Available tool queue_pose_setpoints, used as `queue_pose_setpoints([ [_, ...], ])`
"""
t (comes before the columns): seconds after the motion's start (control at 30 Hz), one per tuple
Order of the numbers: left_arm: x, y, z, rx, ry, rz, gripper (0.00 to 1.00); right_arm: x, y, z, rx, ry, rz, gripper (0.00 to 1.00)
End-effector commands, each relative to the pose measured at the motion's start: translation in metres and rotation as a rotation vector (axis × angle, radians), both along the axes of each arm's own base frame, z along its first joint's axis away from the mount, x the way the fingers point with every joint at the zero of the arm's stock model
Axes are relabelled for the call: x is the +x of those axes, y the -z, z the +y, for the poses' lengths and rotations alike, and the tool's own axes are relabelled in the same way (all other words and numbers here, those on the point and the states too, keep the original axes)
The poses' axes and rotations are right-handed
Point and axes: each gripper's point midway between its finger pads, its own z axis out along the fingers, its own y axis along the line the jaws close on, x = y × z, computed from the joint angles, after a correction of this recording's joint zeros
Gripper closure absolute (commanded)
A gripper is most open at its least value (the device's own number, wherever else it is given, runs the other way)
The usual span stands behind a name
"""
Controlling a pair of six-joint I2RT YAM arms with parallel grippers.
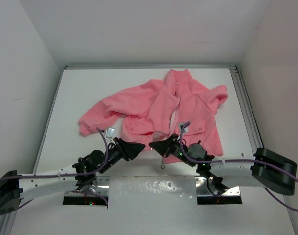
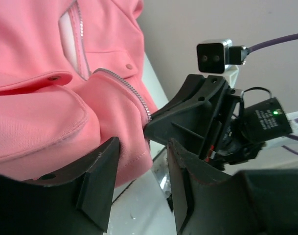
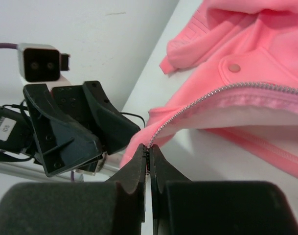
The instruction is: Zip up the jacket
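The salmon-pink jacket (image 1: 163,105) lies spread on the white table (image 1: 80,93), collar at the far end, its front partly apart. My right gripper (image 3: 149,148) is shut on the lower end of one row of zipper teeth (image 3: 197,100) at the hem, lifting that corner. The left wrist view shows it too, the right gripper (image 2: 149,128) pinching the zipper (image 2: 129,88). My left gripper (image 2: 141,169) stands open right beside it. The jacket's hem corner (image 2: 131,156) hangs in the gap against its left finger (image 2: 97,183), and the right finger (image 2: 185,191) is clear of the cloth.
Both grippers meet tip to tip at the jacket's near hem (image 1: 147,146). White walls close in the table on three sides, with metal rails (image 1: 244,98) along the edges. A shiny patch (image 1: 153,188) lies by the near edge between the arm bases. Purple cables (image 1: 103,142) loop over both wrists.
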Motion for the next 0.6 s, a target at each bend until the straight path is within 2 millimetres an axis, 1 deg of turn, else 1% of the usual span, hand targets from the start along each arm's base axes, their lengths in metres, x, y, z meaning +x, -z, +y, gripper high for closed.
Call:
queue_pose_setpoints([
  [0.0, -0.011, -0.006, -0.002, -0.075, 0.052, 0.021, 0.57, 0.002, -0.038, 0.001, 0.107, -0.016, -0.11, 1.0],
  [0.07, -0.012, -0.009, -0.002, -0.081, 0.055, 0.017, 0.55, 0.002, -0.039, 0.002, 0.108, -0.021, -0.116, 1.0],
  [0.3, -0.015, -0.011, -0.012, -0.052, 0.094, 0.003, 0.56, -0.002, -0.042, 0.007, 0.113, -0.063, -0.143, 1.0],
  [0.47, -0.015, -0.014, -0.016, -0.042, 0.106, -0.012, 0.59, -0.005, -0.048, 0.01, 0.137, -0.098, -0.16, 1.0],
  [0.57, -0.015, -0.015, -0.015, -0.044, 0.105, -0.016, 0.64, -0.006, -0.048, 0.013, 0.138, -0.108, -0.156, 1.0],
])
